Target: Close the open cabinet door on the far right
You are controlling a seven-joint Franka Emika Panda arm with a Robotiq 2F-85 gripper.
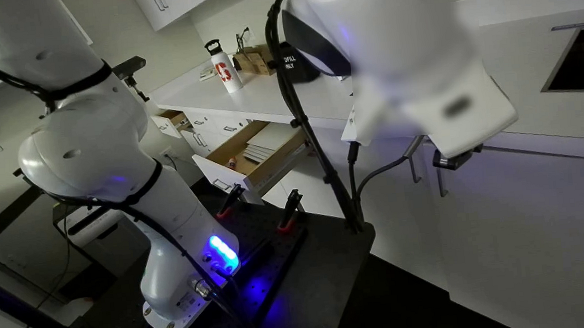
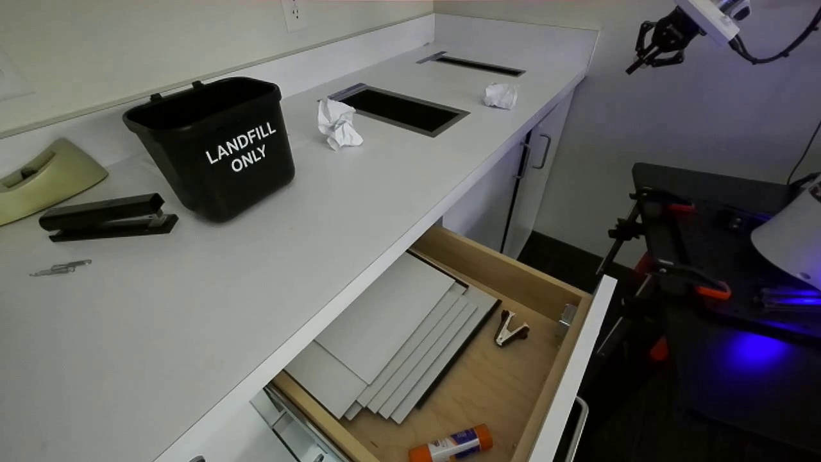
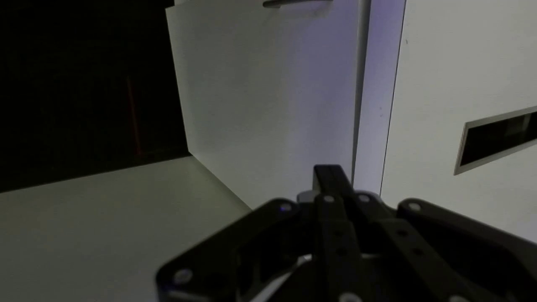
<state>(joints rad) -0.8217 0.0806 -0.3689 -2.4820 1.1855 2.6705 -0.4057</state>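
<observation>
Blocking part of an exterior view, the Panda's white wrist (image 1: pixel 409 53) is blurred and conceals the Robotiq gripper (image 2: pixel 634 67) there. The right-hand cabinet door (image 2: pixel 542 176) is under the far end of the countertop (image 2: pixel 378 179), next to the wall (image 2: pixel 616 109); a dark gap separates it from the neighbouring door (image 2: pixel 484 196), but how far it stands ajar is hard to judge. In the wrist view the top of the frame cuts it off at its bar handle (image 3: pixel 298 3), and the black fingers (image 3: pixel 329 178) cover one of its corners. The Panda arm (image 1: pixel 80 135) rises from its base (image 1: pixel 176 290), is cut off by the frame's top edge and shows again at upper right, angled down. In an exterior view the gripper tilts downward, fingers pressed together, apart from the door, with wall visible between them.
</observation>
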